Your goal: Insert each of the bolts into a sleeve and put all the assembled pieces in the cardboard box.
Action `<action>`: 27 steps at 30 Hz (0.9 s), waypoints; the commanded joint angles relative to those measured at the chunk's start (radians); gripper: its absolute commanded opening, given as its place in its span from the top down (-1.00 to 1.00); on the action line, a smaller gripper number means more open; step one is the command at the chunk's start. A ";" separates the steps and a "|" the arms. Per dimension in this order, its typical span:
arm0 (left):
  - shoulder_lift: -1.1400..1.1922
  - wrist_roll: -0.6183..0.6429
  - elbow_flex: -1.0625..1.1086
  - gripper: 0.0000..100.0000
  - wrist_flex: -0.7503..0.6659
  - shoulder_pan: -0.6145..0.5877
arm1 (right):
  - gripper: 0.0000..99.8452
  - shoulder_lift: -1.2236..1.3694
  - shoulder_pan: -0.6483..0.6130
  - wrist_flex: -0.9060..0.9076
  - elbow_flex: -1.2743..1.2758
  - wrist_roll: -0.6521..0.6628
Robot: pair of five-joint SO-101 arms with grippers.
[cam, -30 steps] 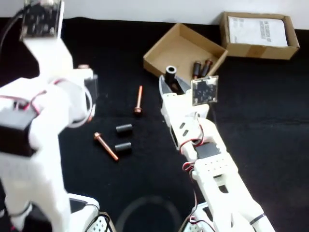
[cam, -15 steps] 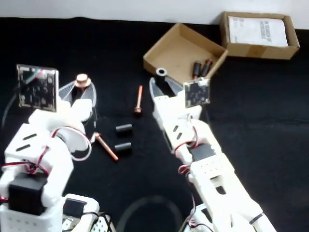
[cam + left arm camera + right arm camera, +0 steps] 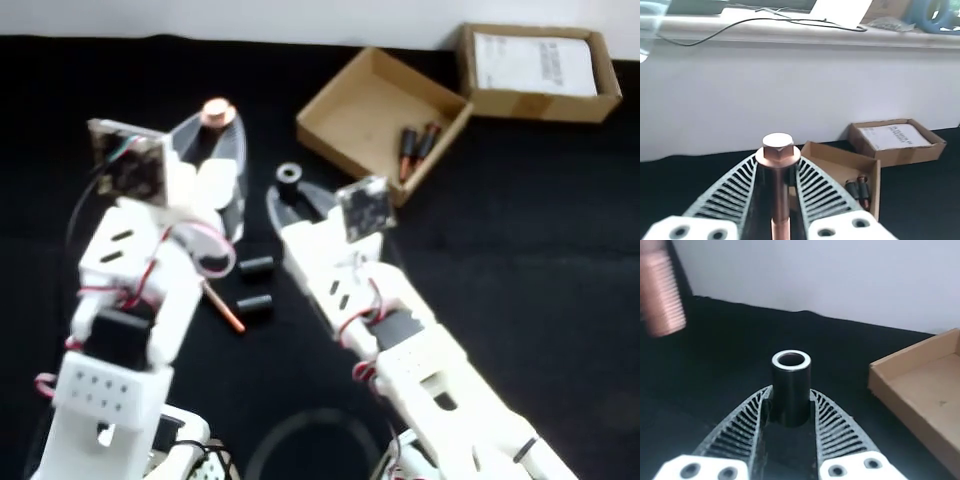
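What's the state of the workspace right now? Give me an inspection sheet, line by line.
Surface: black table, dark and uniform.
Job's things: copper bolt held head up; black sleeve held upright; loose sleeve and another sleeve lying on the table; second bolt lying beside them; two assembled pieces inside the cardboard box.
Clutter: second box holding a printed sheet, at the far edge.
Grippers: left tool shut on the copper bolt; right tool shut on the black sleeve.
Cables: red and white wires along the arms; black cable on the ledge behind.
Surroundings: white wall behind the table.
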 commanded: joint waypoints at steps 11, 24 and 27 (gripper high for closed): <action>0.257 0.000 -0.259 0.98 -0.049 0.090 | 0.98 -0.031 -0.016 -0.015 0.021 0.000; 0.260 0.000 -0.257 0.98 0.074 0.143 | 0.98 -0.033 0.025 -0.022 0.013 -0.002; 0.260 -0.002 -0.257 0.98 0.074 0.143 | 0.98 -0.033 0.025 -0.022 0.012 -0.002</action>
